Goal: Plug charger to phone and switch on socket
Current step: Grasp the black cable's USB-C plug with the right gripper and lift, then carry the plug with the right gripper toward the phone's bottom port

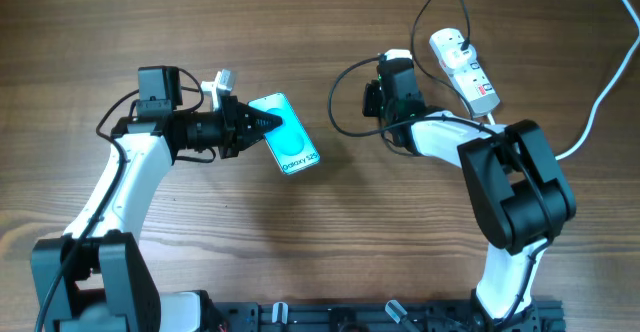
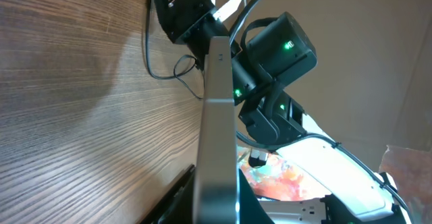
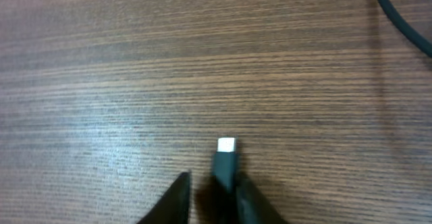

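**Phone and plug tip face off across bare wood**

The left fingers (image 1: 256,124) are clamped on one long side of the phone (image 1: 290,142), one finger lying over the cyan screen. The phone sits left of centre, angled, and its lower short edge points down and to the right. In the left wrist view it shows only as a thin grey edge running up the middle.

The right fingers (image 3: 177,198) appear to pinch the charger (image 3: 226,162) just behind its pale tip, though the gap on one side is too dark to be sure. The tip juts out over open counter (image 3: 101,82).

From above, a strip of bare wood lies between the phone's free edge and the right fingers, crossed only by a loop of black cable. The socket (image 1: 470,72) lies behind the right arm, with the charger's white block plugged into its far end.
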Controlling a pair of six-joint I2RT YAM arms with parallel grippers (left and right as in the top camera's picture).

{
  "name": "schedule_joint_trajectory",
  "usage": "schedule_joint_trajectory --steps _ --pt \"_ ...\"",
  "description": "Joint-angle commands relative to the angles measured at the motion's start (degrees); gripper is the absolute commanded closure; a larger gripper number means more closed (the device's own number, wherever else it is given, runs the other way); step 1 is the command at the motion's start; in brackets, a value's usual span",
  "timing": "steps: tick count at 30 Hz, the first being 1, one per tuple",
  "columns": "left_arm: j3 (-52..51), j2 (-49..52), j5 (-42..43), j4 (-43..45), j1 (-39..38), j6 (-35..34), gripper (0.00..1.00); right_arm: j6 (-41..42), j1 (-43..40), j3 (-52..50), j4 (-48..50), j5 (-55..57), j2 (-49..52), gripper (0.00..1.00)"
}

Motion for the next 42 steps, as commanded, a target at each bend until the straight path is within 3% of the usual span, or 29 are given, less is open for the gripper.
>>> schedule_joint_trajectory --steps 1,9,19,34,42 --pt "0.7 -0.1 2.6 0.0 0.2 1.1 0.96 1.1 0.0 -1.2 -1.5 -2.8 3.9 0.94" --pt "0.7 -0.1 2.6 -0.2 0.2 1.7 0.96 -2.3 0.0 -1.2 -6.5 -5.1 -0.5 0.96" --pt "0.7 -0.1 2.6 -0.2 0.2 4.0 0.96 -3.3 0.3 -1.2 -33.1 -6.8 -18.3 0.95" --pt "0.7 -0.1 2.6 -0.5 0.2 4.1 0.96 -2.8 5.1 -3.9 -35.2 5.3 -8.1 0.95" --pt "0.7 -0.1 2.6 -0.5 0.2 4.1 0.96 -1.2 5.5 -3.9 -40.8 0.5 -7.1 0.82"
